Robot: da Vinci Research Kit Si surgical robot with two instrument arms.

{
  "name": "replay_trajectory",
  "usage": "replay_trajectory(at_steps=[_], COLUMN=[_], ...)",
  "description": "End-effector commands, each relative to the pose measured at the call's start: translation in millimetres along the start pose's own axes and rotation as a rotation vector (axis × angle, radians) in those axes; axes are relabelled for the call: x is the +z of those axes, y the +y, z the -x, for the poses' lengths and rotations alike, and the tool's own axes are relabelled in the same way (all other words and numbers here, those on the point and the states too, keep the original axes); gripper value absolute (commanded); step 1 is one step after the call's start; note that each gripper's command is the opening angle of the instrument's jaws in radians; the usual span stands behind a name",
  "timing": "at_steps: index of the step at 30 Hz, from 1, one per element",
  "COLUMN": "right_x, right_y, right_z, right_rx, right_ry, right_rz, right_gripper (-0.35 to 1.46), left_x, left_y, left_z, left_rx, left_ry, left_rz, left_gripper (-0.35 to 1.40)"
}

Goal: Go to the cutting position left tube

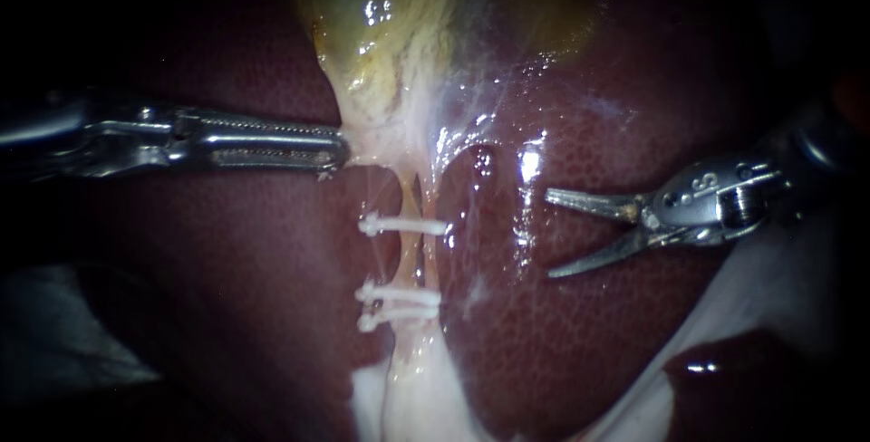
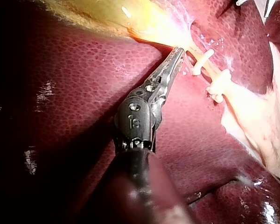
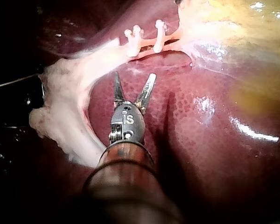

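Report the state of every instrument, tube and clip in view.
Left instrument, jaws shut on the gallbladder at its lower edge.
Right instrument, jaws open, holding nothing, over the liver.
Tube, uncut.
Clips, three, closed across the tube.

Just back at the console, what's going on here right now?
The left instrument has its jaws shut on pale tissue at the neck of the gallbladder. Below it runs the tube, with one clip above a bare stretch and two clips below it. The right instrument hovers over the liver, jaws open and pointed toward the tube but apart from it, not yet at the cutting spot.
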Motion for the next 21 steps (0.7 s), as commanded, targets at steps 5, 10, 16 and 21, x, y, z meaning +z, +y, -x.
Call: replay_trajectory(at_steps=[5,10,16,21], right_x=[0.0,0.0,0.3,1.5], right_y=[0.0,0.0,0.0,-0.4], right_z=[0.0,0.0,-0.1,-0.5], right_rx=[0.0,0.0,0.0,0.0], right_ry=[0.0,0.0,0.0,0.026], right_rz=[0.0,0.0,-0.011,-0.045], right_gripper=[1.44,1.44,1.44,1.44], left_x=[-2.3,-5.8,-7.5,-7.6], left_y=[0.5,1.3,1.5,1.4], left_z=[-1.3,-3.5,-4.1,-4.1], left_rx=[-0.007,-0.004,0.003,0.003], left_ry=[-0.005,0.022,0.033,0.033], left_rz=[0.007,-0.004,-0.017,-0.016], left_gripper=[-0.35,-0.35,-0.35,-0.35])
